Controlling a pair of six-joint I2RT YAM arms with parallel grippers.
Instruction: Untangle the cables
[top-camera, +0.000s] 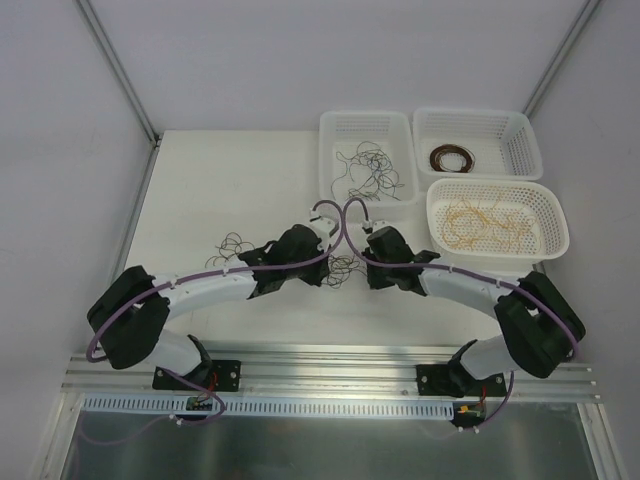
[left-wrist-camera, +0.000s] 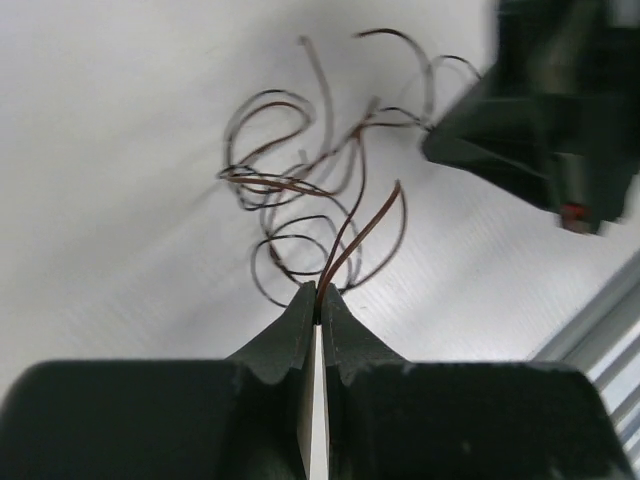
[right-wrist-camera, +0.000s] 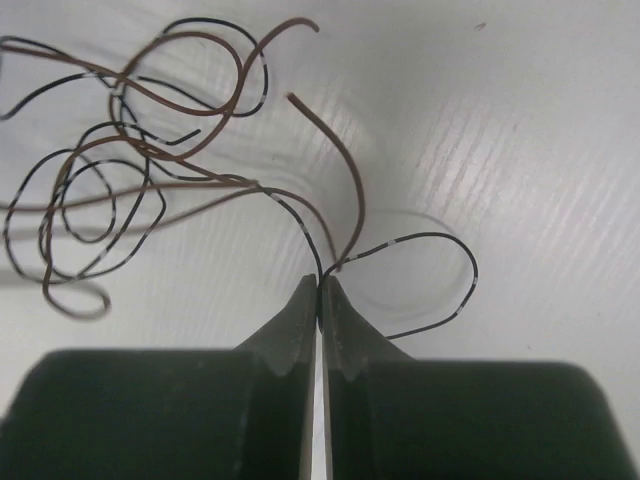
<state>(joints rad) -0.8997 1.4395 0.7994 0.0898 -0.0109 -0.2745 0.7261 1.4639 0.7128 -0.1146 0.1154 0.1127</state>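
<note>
Cables (top-camera: 368, 168) in 3 baskets (top-camera: 326, 160): blk, brn, yel.

A: What is the white table (top-camera: 230, 190) carrying?
B: Three white baskets are sitting at its far right: a left basket (top-camera: 365, 125), a back basket (top-camera: 515, 145) and a near basket (top-camera: 550, 225).
A: Anything else?
B: Tangled cables (top-camera: 345, 268) are lying mid-table, and loose black cables (top-camera: 235, 245) are resting to their left.

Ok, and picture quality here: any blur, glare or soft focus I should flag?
Left wrist: the cables smear, soft and streaked. Right wrist: same cables crisp, with faint shadows on the table. Top: even light, no glare, but strands barely resolve.
</note>
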